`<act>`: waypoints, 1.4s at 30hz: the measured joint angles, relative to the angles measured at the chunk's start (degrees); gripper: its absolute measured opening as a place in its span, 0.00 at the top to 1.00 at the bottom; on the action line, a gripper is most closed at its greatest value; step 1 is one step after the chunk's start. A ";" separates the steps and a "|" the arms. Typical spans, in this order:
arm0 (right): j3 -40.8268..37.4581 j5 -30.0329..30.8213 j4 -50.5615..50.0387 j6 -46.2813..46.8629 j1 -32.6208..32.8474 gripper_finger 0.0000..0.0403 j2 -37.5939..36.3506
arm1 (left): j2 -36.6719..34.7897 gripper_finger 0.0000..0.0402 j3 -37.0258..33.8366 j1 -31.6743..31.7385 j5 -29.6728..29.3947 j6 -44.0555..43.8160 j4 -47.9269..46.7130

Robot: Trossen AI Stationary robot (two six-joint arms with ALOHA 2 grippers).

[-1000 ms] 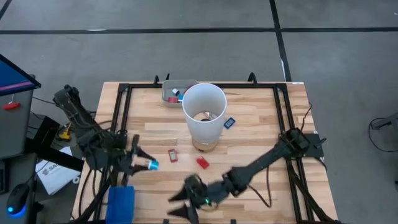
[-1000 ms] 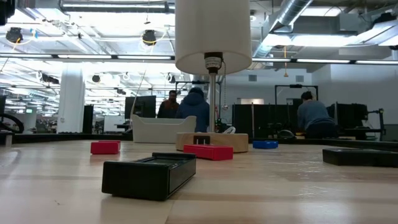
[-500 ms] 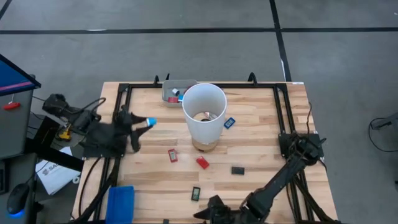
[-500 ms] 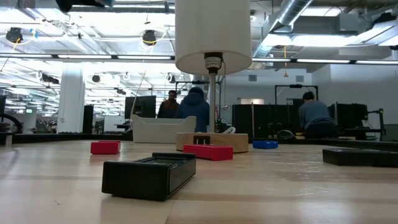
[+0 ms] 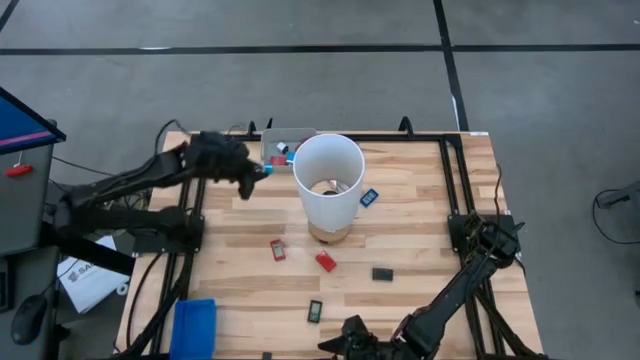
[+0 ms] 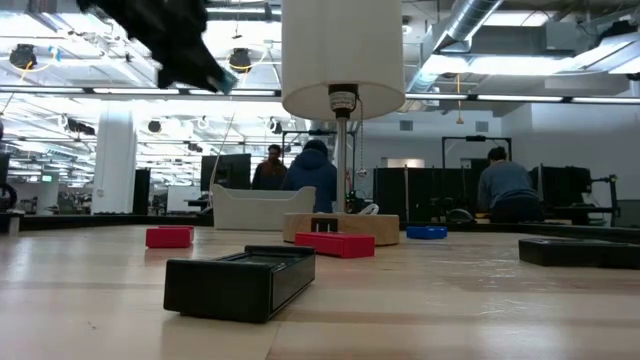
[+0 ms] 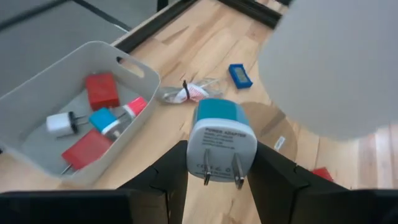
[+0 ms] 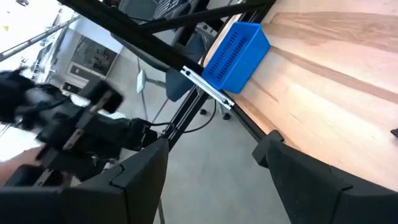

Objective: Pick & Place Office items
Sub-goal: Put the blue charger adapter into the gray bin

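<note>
The right tool [image 5: 350,338] sits at the near edge of the desk [image 5: 420,220], partly cut off in the high view; its wrist view shows 2 fingers [image 8: 140,171] spread apart with nothing between them, hanging past the desk's edge over the floor, with the blue tray [image 8: 237,48] at the near left corner beyond them. In the low view the white cylinder [image 6: 343,55] is cut off at the top, and the left tool [image 6: 215,80] shows only as a dark shape high up, so its grip cannot be read there.

The cylinder stands on a wooden base [image 6: 340,227] mid-desk and, seen from above, hides the desk just behind it. Loose items lie around it: a blue piece [image 5: 368,197] just right of it, 2 red pieces [image 5: 278,249] [image 5: 326,262] in front, and 2 black pieces [image 5: 382,273] [image 5: 314,311] nearer the front edge. A twisted clear wrapper [image 7: 189,94] lies between the grey tray [image 7: 134,68] and the cylinder. People stand in the room beyond the desk (one facing the camera, far off).

The left tool [image 7: 217,174] is clamped on a blue-and-white plug [image 7: 221,142], prongs toward the wrist camera, a finger [image 7: 171,171] pressed to each side. It hangs in the air near the far left of the desk, just beside the grey tray, which holds 2 red items, a white plug [image 7: 61,123] and a blue one [image 7: 104,119].
</note>
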 joint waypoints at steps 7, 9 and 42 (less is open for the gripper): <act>0.00 -0.02 1.99 0.00 1.19 0.34 0.01 | 12.39 0.67 0.00 13.64 18.06 0.75 10.24; 0.00 -0.02 1.90 0.00 1.37 0.34 0.01 | 15.69 0.67 0.00 15.68 18.90 1.24 12.60; 0.00 -0.23 1.58 -0.04 0.25 0.34 0.01 | 36.38 0.60 0.02 20.44 9.36 1.04 30.00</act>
